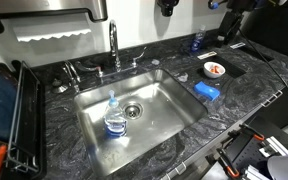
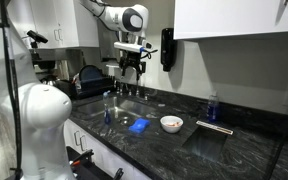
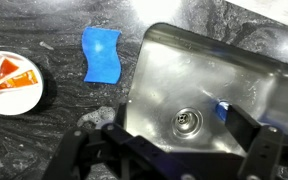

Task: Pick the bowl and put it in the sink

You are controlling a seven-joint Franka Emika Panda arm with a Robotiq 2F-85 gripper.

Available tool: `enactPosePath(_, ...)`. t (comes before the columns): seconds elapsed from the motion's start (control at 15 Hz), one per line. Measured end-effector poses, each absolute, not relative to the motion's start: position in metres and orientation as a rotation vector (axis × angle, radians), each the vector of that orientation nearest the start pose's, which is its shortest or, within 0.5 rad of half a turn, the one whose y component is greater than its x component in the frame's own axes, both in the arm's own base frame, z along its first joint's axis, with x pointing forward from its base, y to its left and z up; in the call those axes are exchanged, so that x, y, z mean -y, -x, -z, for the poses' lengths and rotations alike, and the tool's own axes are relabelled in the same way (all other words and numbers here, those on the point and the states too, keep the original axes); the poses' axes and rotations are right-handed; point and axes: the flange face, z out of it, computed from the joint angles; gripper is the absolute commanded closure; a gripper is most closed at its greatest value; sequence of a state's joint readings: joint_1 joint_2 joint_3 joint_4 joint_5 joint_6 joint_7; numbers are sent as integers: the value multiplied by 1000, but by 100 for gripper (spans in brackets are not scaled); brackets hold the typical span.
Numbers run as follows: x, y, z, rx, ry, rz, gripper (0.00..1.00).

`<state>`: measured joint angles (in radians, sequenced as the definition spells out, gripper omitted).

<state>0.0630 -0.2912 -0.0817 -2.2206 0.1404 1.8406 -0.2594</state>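
The small white bowl (image 1: 214, 69) with orange-red bits sits on the dark stone counter beside the sink; it also shows in an exterior view (image 2: 171, 123) and at the left edge of the wrist view (image 3: 12, 82). The steel sink (image 1: 159, 125) with its round drain (image 3: 187, 120) lies under my gripper (image 3: 174, 150). The gripper (image 2: 131, 66) hangs high above the sink basin (image 2: 124, 108), open and empty, well apart from the bowl.
A blue sponge (image 1: 207, 91) lies on the counter between sink and bowl, also in the wrist view (image 3: 102, 54). A clear blue-labelled bottle (image 1: 114, 118) stands in the sink. The chrome faucet (image 1: 115, 48) rises behind the basin. A black dish rack (image 1: 9, 115) stands beside the sink.
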Motion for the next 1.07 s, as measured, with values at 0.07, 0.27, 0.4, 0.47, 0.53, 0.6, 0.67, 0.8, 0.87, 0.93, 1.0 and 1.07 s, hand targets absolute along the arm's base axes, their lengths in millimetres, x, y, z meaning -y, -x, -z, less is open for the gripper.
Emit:
enactPosePath(0.07,-2,-454,-489,318,2960,-94,0)
enactPosePath(0.27,0,-450,-488,343,2975,-51,0)
enactPosePath(0.4,7,-450,-480,361,2999,5,0)
enactPosePath(0.47,13,-450,-473,367,3011,25,0)
enactPosePath(0.53,20,-449,-466,370,3019,37,0)
enactPosePath(0.6,28,-448,-459,372,3024,45,0)
enactPosePath(0.67,36,-446,-452,372,3029,52,0)
enactPosePath(0.8,51,-443,-440,380,3036,62,0)
enactPosePath(0.87,57,-442,-434,388,3038,65,0)
enactPosePath(0.93,62,-441,-427,400,3036,65,0)
enactPosePath(1.0,67,-441,-420,416,3031,62,0)
enactPosePath(1.07,70,-442,-413,430,3024,66,0)
